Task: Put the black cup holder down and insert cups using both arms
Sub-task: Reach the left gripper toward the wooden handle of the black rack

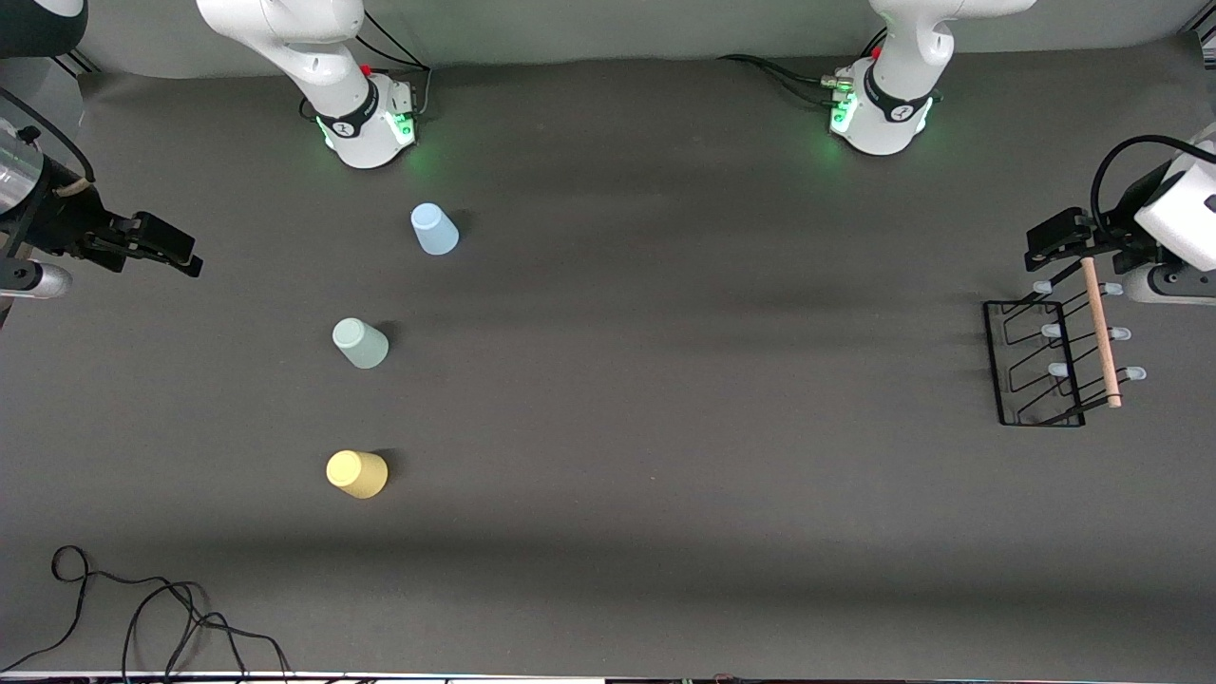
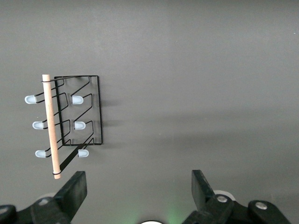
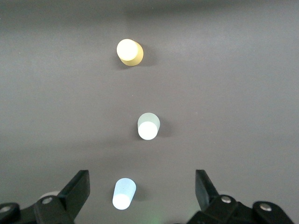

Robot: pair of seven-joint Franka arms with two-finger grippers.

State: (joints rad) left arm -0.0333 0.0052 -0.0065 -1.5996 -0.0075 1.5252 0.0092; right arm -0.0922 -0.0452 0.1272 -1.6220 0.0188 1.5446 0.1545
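Note:
The black cup holder (image 1: 995,366) stands at the left arm's end of the table, its wooden handle (image 1: 1100,332) on top and pale blue peg tips showing. My left gripper (image 1: 1050,249) hangs open over the table beside the holder's end nearest the bases; in the left wrist view the holder (image 2: 99,112) lies off to one side of the empty left gripper (image 2: 138,186). Three cups stand upside down toward the right arm's end: light blue (image 1: 434,229), pale green (image 1: 360,343), yellow (image 1: 357,474). My right gripper (image 1: 176,249) is open, high above the blue cup (image 3: 124,193).
Loose black cables (image 1: 142,608) lie at the table's near corner on the right arm's end. The arms' bases (image 1: 366,123) (image 1: 879,114) glow green along the table's edge farthest from the front camera. Bare dark mat (image 1: 684,380) spans between cups and holder.

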